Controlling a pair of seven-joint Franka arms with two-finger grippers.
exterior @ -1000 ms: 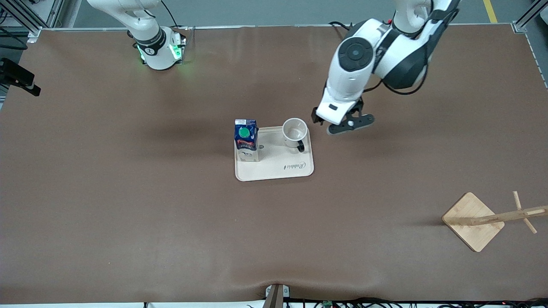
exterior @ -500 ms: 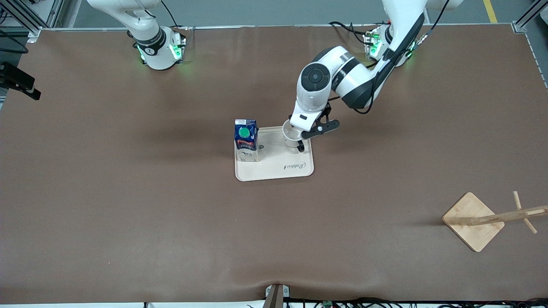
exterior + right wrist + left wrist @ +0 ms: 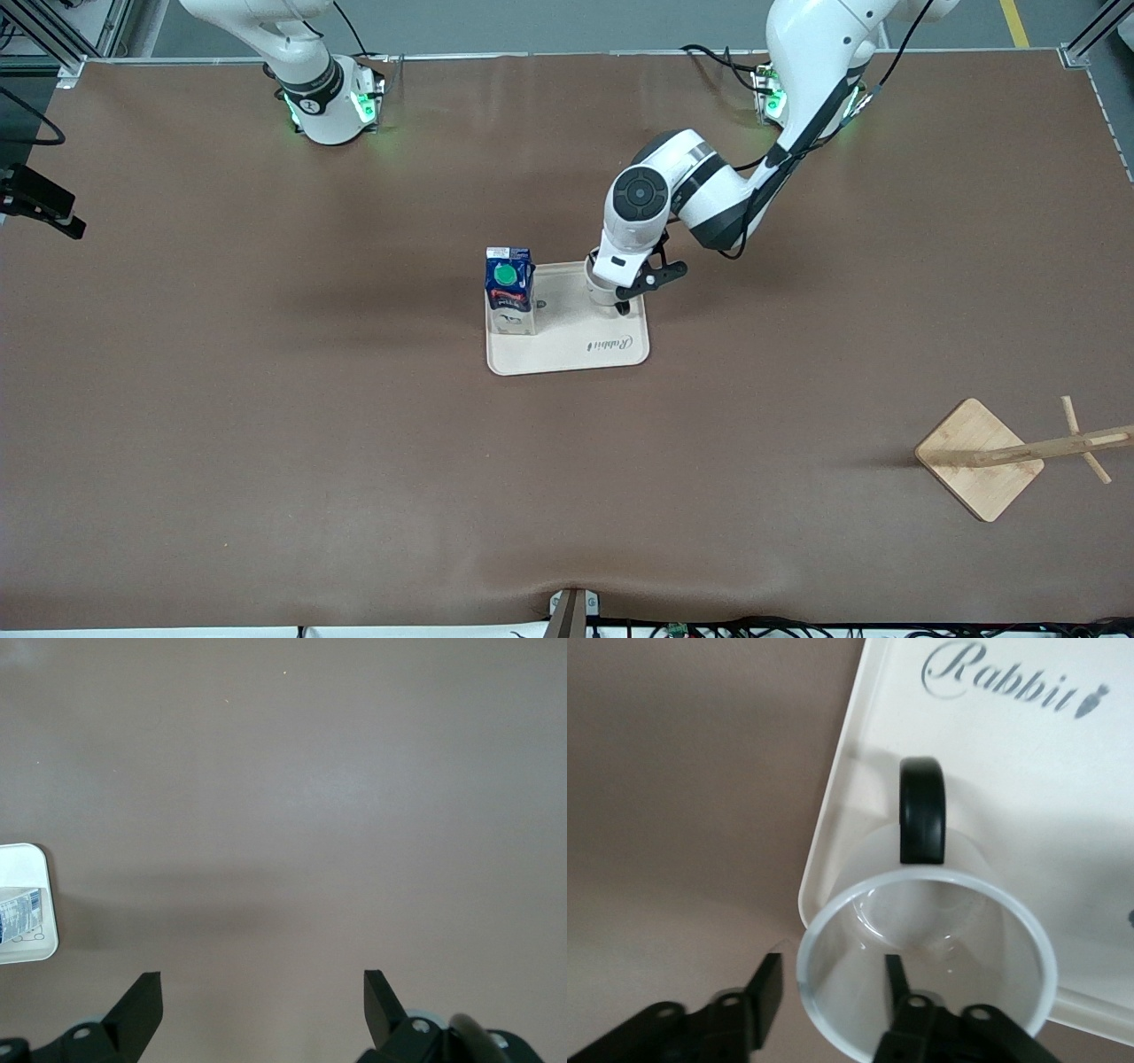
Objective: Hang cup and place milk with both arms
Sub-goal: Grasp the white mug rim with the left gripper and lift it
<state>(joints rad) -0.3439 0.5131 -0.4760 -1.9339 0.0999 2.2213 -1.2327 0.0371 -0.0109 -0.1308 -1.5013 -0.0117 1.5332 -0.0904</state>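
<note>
Since the cup [image 3: 966, 957] stands upright on the tray [image 3: 567, 354] in the middle of the front view, beside the milk [image 3: 510, 288], the left claw [image 3: 830, 973] straddles its rim, one finger inside and one outside, not yet clenched on the wall. A good grip would pinch that wall squarely, clear of the black handle, leaving the loop free for the wooden rack [image 3: 979, 456]. The right claw [image 3: 261, 988] waits released over bare desk [image 3: 266, 443].

Left hand [image 3: 833, 992] now down astride the cup [image 3: 926, 966] wall, fingers narrower
</note>
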